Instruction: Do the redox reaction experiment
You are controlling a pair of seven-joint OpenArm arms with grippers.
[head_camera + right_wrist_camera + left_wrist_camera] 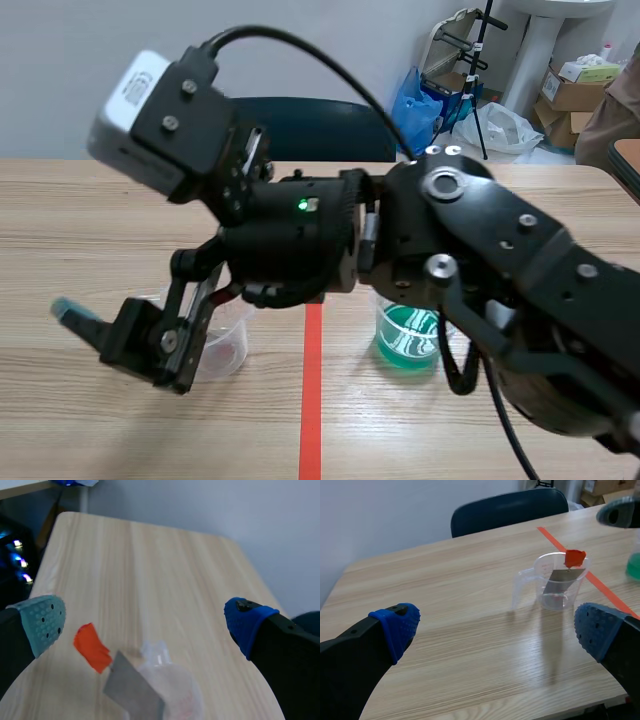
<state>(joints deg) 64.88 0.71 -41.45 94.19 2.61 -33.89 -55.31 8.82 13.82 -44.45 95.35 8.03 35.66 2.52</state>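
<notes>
Your right gripper (146, 622) hangs wide open and empty over the clear measuring cup (547, 600), mid-table just beside the tape line (311, 400). A metal strip (559, 581) with an orange tag (575, 557) leans inside it. Left gripper (497, 627) is wide open, empty. The green-liquid beaker (405, 335) sits across the line.

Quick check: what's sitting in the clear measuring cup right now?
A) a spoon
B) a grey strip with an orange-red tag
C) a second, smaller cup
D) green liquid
B: the left wrist view shows the grey strip leaning inside the clear measuring cup, with the orange-red tag at its top. The green liquid is in a separate beaker.
</notes>
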